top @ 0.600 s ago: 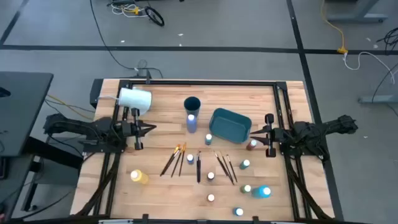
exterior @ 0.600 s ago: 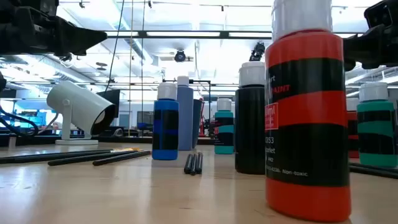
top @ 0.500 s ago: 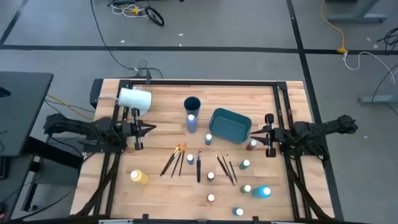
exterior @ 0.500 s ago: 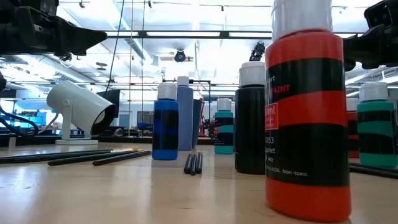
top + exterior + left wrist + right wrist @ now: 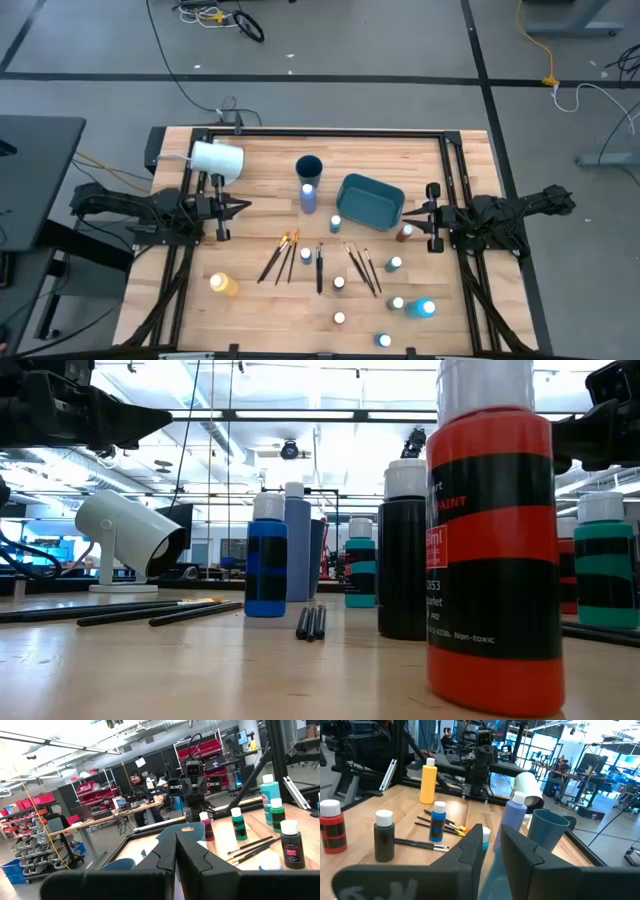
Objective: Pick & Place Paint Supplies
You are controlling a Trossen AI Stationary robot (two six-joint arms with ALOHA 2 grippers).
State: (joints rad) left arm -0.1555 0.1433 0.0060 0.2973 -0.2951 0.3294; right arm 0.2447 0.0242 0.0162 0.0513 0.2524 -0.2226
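Wood table (image 5: 260,170): white-capped paint bottles (image 5: 340,284), thin brushes (image 5: 360,268).

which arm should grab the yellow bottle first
The left. The yellow bottle lies on the table's left side, nearer the left gripper, which hangs empty above the table. The right gripper waits across the table beside the teal bin.

- One teal bin (image 5: 370,200)
- One dark teal cup (image 5: 309,166)
- One large white cylinder (image 5: 216,158)
- Eleven or so white-capped paint bottles (image 5: 339,284), the small ones hard to count exactly
- About eight paintbrushes (image 5: 319,268), in loose clusters
- Two robot arms (image 5: 140,212)
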